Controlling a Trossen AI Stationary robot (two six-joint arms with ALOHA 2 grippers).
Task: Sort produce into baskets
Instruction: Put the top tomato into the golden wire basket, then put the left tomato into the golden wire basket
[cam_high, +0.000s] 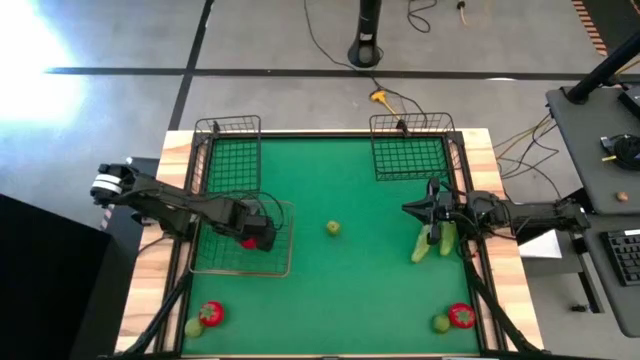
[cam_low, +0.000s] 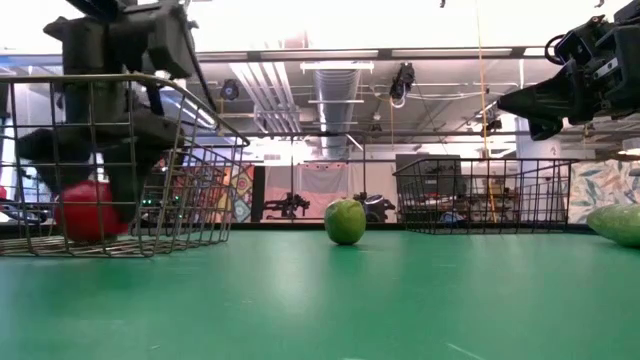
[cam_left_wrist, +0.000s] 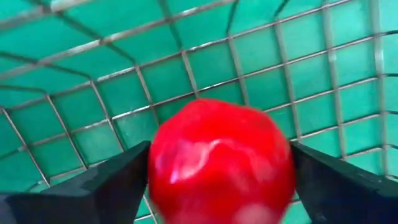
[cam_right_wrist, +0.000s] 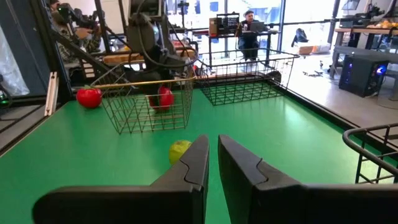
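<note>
One risk: left gripper (cam_high: 258, 236) pinches red piece (cam_left_wrist: 221, 162) low inside grey-wire basket (cam_high: 283, 268); releasing at 3 o'clock edge could snag wire.
Right gripper (cam_high: 432, 211): jaws nearly together, empty, above cucumbers (cam_high: 433, 243); descending could nudge them.

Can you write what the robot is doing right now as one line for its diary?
left hand: shut on tomato, inside grey basket | right hand: shut, empty, above cucumbers

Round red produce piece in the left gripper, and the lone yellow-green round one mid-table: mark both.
Round red produce piece (cam_left_wrist: 221, 163), left wrist view, front face.
Yellow-green round piece (cam_low: 345, 221), low view, centre.
</note>
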